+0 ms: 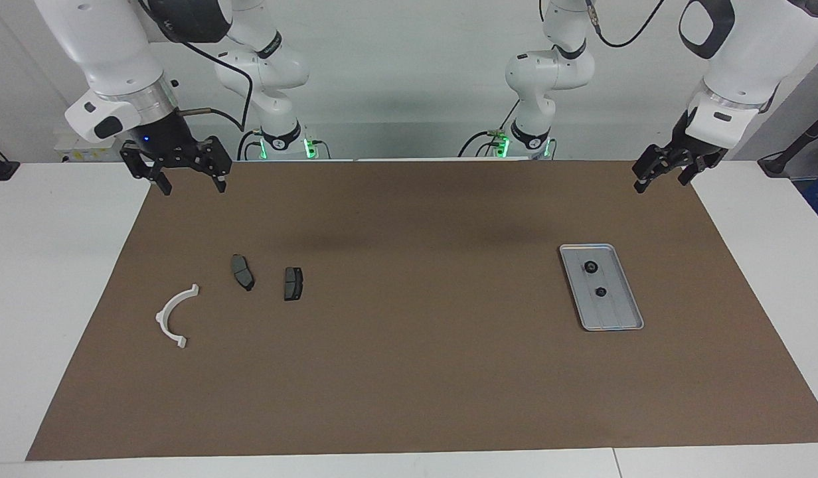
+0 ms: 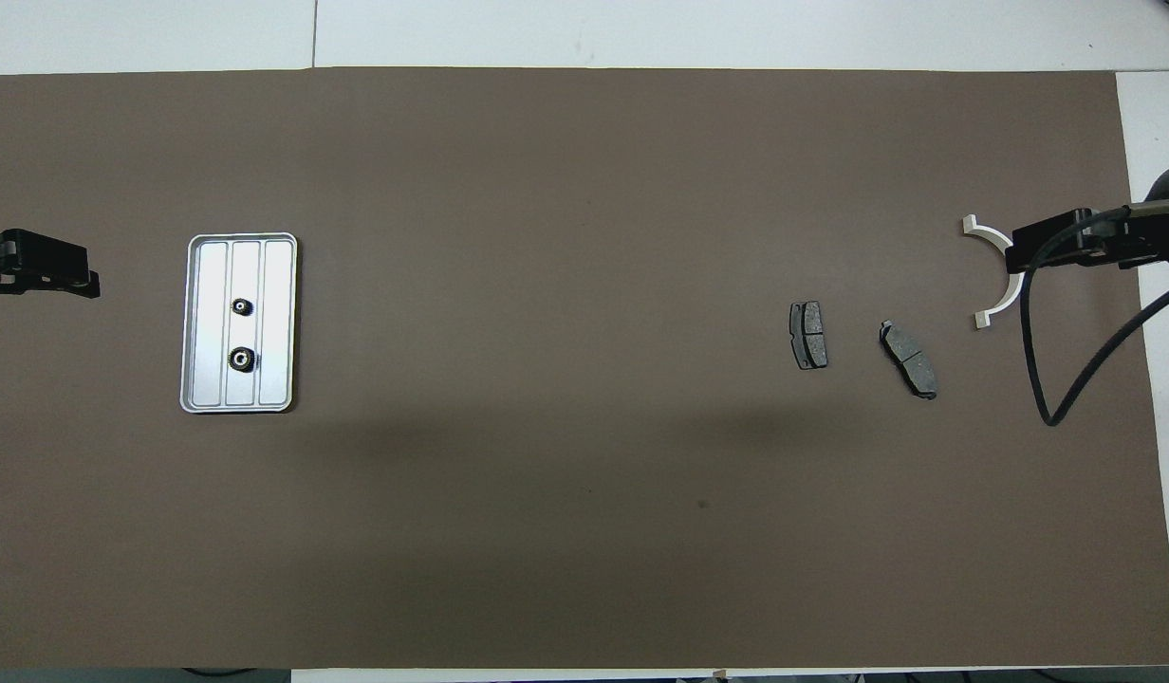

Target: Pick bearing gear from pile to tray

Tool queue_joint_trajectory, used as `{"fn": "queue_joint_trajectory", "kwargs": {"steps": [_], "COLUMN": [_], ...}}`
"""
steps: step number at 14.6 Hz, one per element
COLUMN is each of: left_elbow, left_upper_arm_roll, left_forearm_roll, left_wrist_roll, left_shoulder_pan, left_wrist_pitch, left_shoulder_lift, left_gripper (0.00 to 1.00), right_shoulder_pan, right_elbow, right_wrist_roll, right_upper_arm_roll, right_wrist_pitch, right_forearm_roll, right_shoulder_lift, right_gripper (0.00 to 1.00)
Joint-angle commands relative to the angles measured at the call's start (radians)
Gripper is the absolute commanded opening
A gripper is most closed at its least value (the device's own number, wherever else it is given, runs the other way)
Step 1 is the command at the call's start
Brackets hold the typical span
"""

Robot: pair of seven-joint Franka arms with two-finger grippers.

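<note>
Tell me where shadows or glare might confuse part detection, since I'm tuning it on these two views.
Facing view: two soft dark bands lie on the brown mat nearer the robots than the brake pads and the tray; no glare on the tray. Overhead view: a broad dim band crosses the mat just robot-side of the tray; its ribbed floor reads bright but both gears stay distinct.

Brown mat [image 1: 409, 372] over a white table [image 1: 50, 265], nearly edge to edge.
</note>
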Motion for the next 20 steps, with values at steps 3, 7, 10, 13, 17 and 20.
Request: {"fn": "queue_joint_trajectory", "kwargs": {"steps": [3,7,10,13,17,20], "left_elbow": [-0.048,-0.052,-0.049,-0.045,-0.045,-0.045], "left_upper_arm_roll": [0.004,0.002,0.001,-0.002,-0.005,-0.005], "left_forearm_roll": [-0.012,-0.012,-0.012,-0.012,-0.012,-0.012], "left_wrist_roll": [0.019,0.019,0.016,0.014,0.011,0.011], "left_shoulder_pan": [-0.007,-0.01,-0.01,-0.01,-0.01,-0.01], "left_wrist_pitch": [0.048,0.068,0.06,0.039,0.04,0.04], "left_shoulder_lift": [-0.028,-0.026,-0.025,-0.025,-0.025,-0.025], "left_gripper": [1.0,1.0,1.0,1.0,1.0,1.0], "right_shoulder_pan": [-0.011,-0.013,-0.013,-0.013,-0.013,-0.013], "right_elbow": [-0.002,-0.002,-0.003,-0.002,-0.002,-0.002], "right_wrist_roll": [-0.024,-0.024,-0.024,-0.024,-0.026,-0.026], "right_upper_arm_roll": [0.008,0.008,0.008,0.008,0.008,0.008], "right_wrist_pitch": [0.019,0.019,0.019,0.019,0.017,0.017], "right_forearm_roll": [-0.012,-0.012,-0.012,-0.012,-0.012,-0.012], "right_shoulder_lift": [0.004,0.002,0.002,0.002,0.002,0.002], "right_gripper": [1.0,1.0,1.0,1.0,1.0,1.0]}}
